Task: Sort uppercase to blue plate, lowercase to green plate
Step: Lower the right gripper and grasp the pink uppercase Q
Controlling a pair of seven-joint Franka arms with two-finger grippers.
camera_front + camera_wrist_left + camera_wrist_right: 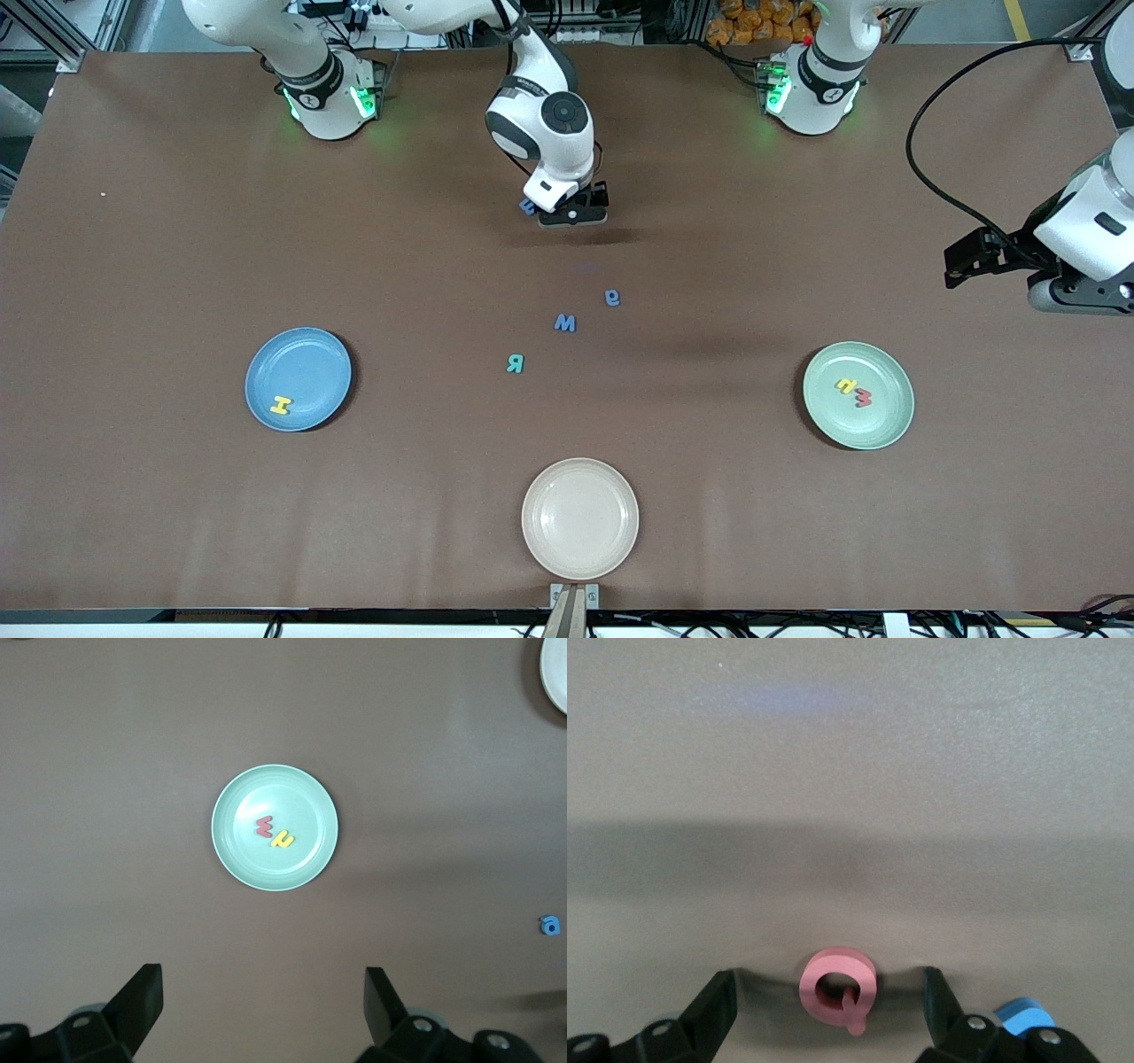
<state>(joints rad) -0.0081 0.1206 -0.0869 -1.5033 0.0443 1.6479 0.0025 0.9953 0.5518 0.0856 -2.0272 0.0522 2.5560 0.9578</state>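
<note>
My right gripper [574, 213] is open and low over the table's middle. In the right wrist view the gripper [828, 978] has the red Q [838, 988] on the table between its fingers, untouched. The Q is hidden in the front view. Another blue letter [527, 206] lies beside it [1024, 1013]. The blue e-like letter [612, 298], blue M/W [565, 322] and teal R [515, 363] lie mid-table. The yellow H [280, 405] is on the blue plate [301, 363]. The green plate [877, 425] holds the hooked yellow letter [844, 385] and red m/w [863, 400]. My left gripper [961, 261] waits open and empty [262, 973].
A cream plate [580, 518] sits nearest the front camera, in the middle. A black cable [921, 168] hangs by the left arm. The left wrist view shows the green plate [248, 859], the blue e-like letter [550, 925] and the cream plate's edge [556, 673].
</note>
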